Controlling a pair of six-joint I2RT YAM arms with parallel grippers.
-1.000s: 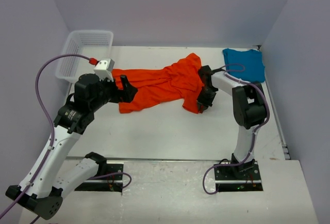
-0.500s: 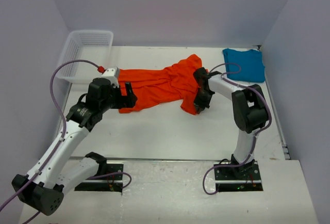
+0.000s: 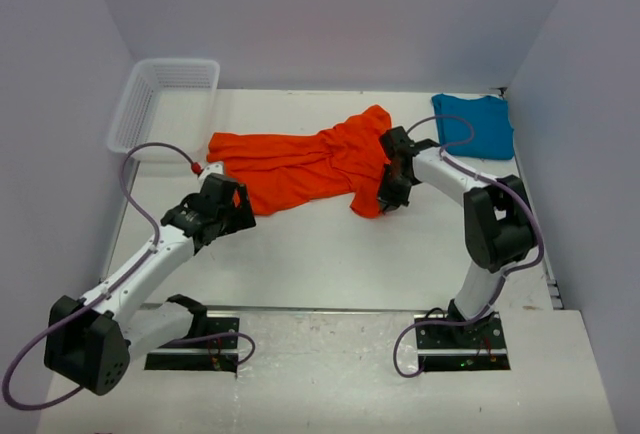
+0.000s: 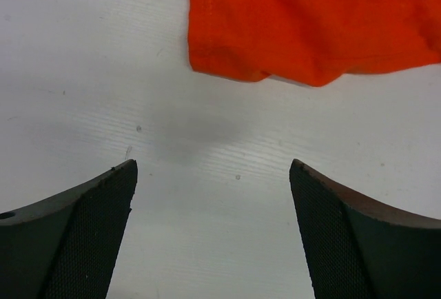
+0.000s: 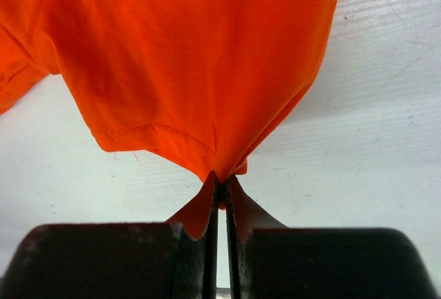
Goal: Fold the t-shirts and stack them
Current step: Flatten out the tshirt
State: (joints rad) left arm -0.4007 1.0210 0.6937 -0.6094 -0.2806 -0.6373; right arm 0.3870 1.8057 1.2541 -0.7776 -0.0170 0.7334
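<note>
Our right gripper (image 5: 220, 183) is clenched on a pinch of the orange t-shirt (image 5: 186, 58). The hem bunches where the jaws meet, and the rest fans out ahead of the gripper across the table (image 5: 386, 140). Our left gripper (image 4: 212, 175) is released, jaws wide with nothing between them. The shirt's other end lies just ahead of it, not touching. The teal t-shirt (image 3: 475, 124) lies well apart from the right gripper, off to its far right side, flat and compact.

We judge both shirts light, soft and limp. They will sag, wrinkle and drag rather than hold a shape, and a thin fold could slip from a pinch. We would take hold at hems or corners, one in each gripper, to keep the cloth taut. We see no brand, label or writing on either shirt.
</note>
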